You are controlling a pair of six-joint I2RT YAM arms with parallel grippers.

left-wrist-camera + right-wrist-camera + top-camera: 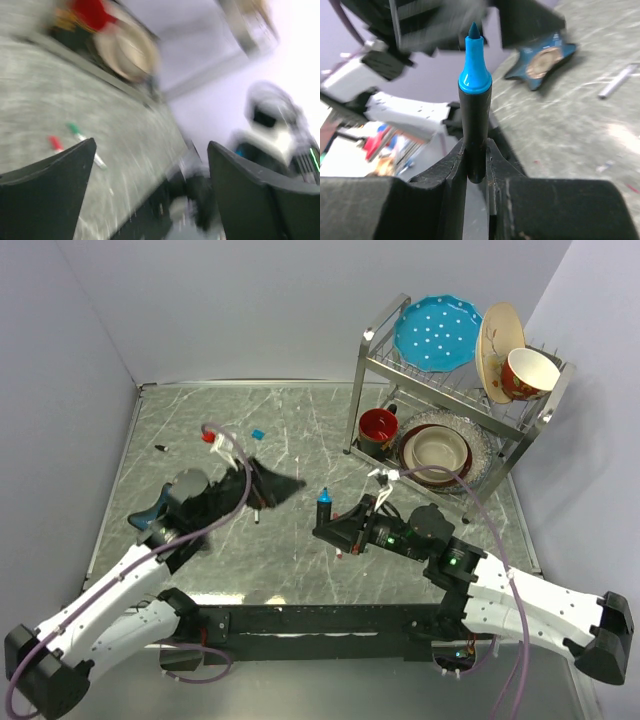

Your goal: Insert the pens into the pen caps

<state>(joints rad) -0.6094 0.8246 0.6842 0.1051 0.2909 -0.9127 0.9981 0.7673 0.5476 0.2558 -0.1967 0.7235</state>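
Near the table (290, 565) centre, the right gripper (476, 165) is clamped on the blue pen (475, 100), tip up, the left gripper (151, 145) gapes empty, and the blue cap (258, 432) at the pen's 11 o'clock may skid if pinched carelessly.

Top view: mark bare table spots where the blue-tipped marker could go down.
Free: back of table between blue cap and dish rack; near strip ahead of both arms' bases. Crowded: around left gripper, by red cap and a pen.

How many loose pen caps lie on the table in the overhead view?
3: red cap and blue cap toward the far edge, black cap further left. A fourth may be hidden.
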